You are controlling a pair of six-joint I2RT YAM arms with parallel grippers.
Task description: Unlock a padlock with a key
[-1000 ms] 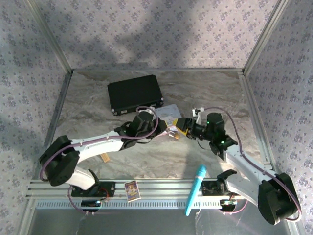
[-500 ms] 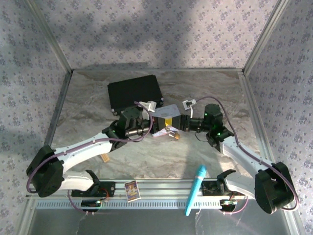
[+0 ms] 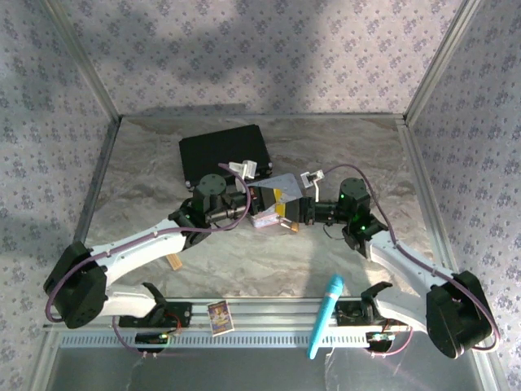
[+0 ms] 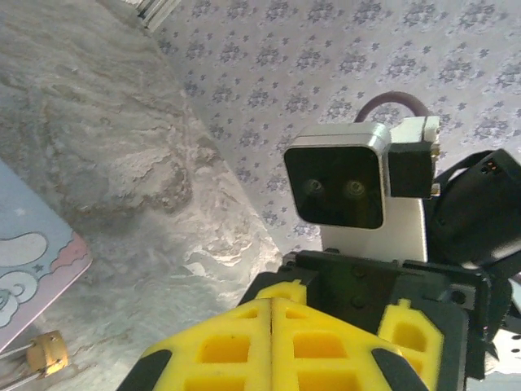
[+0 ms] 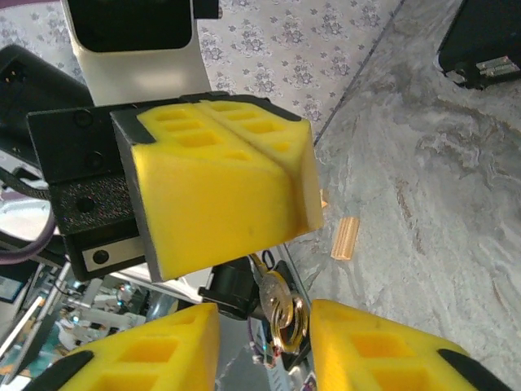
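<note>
My left gripper [image 3: 271,196] hovers over the middle of the table with its yellow pads pressed together [image 4: 271,303]. The small silvery key [image 5: 275,295] and its ring hang out from under those shut pads. My right gripper [image 3: 292,205] faces it tip to tip. Its two fingers stand apart on either side of the key [image 5: 264,352], and the ring lies close to the right-hand pad [image 5: 383,350]. The tiny brass padlock [image 3: 291,230] lies on the table just below both grippers, with its thin shackle visible [image 4: 45,353].
A pastel tin [image 3: 281,181] lies under the grippers, its corner visible [image 4: 24,269]. A black case [image 3: 224,155] sits behind it. Tan blocks [image 5: 348,238] [image 3: 174,262], a teal marker [image 3: 326,316] and a small card [image 3: 220,316] lie nearer the front rail.
The left arm has swung its gripper up and round to face the right one. The right gripper has moved in toward it and its jaws have narrowed around the hanging key.
</note>
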